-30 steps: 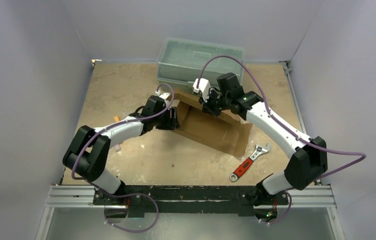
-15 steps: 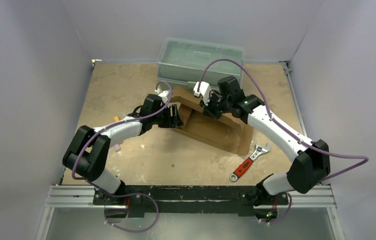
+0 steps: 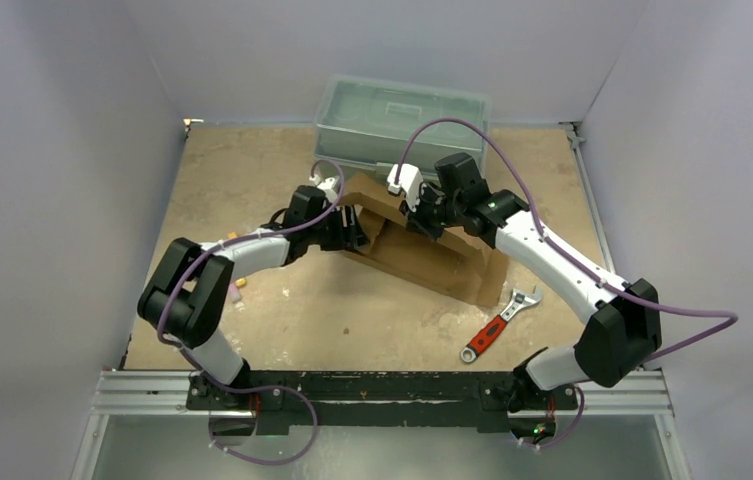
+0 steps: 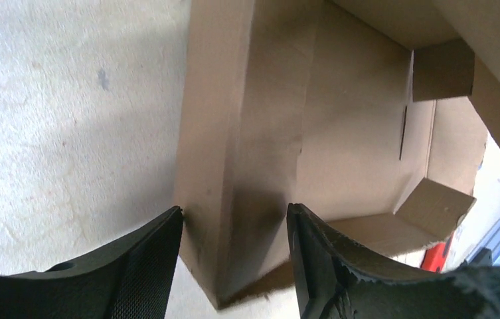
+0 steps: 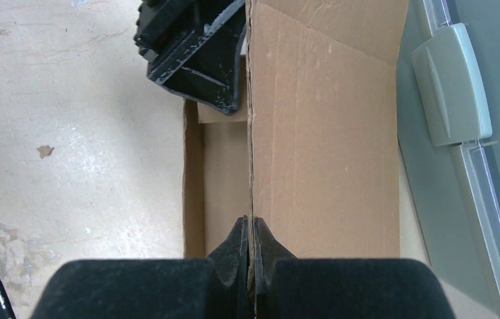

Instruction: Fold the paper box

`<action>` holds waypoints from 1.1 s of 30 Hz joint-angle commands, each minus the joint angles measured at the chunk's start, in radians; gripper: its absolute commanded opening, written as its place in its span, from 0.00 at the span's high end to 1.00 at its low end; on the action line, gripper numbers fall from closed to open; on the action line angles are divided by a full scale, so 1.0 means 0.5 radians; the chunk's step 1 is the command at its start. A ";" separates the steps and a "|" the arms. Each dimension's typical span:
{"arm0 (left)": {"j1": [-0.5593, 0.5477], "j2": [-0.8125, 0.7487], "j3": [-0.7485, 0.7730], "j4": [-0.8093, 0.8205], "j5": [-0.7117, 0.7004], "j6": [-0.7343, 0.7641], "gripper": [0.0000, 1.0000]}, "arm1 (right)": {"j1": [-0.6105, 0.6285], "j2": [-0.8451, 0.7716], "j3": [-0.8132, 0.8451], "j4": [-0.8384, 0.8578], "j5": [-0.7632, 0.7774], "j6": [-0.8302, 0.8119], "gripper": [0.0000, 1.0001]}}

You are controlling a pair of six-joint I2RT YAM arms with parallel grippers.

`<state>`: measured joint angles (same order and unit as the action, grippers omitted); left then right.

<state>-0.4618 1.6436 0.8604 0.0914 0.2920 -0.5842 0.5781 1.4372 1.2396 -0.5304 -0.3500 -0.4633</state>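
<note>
The paper box (image 3: 430, 258) is a brown cardboard sheet, partly folded, in the middle of the table. My right gripper (image 3: 420, 212) is shut on the top edge of its long back flap, holding that flap upright; the right wrist view shows the cardboard edge pinched between the jaws (image 5: 251, 224). My left gripper (image 3: 354, 234) is at the box's left end. In the left wrist view it is open (image 4: 234, 214), with its jaws either side of the left end wall (image 4: 210, 153). The box's inside and small corner tabs (image 4: 436, 206) show beyond. The left gripper's fingers (image 5: 197, 50) show in the right wrist view.
A grey-green plastic toolbox (image 3: 402, 118) stands right behind the box, close to the held flap; its latch shows in the right wrist view (image 5: 451, 83). A red-handled wrench (image 3: 499, 323) lies at the box's front right. Small scraps (image 3: 239, 284) lie by the left arm.
The right gripper still holds the back flap upright. The left arm has pushed forward, bringing its open jaws around the box's left end.
</note>
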 commanded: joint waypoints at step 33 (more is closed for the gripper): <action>-0.185 -0.504 -0.323 -0.422 -0.524 0.275 1.00 | -0.129 0.022 0.212 0.120 0.200 0.152 0.63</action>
<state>-0.5415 1.4307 0.7231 -0.0635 -0.0044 -0.4770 0.5297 1.4338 1.2922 -0.4862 -0.3237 -0.3779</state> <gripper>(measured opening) 0.043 0.373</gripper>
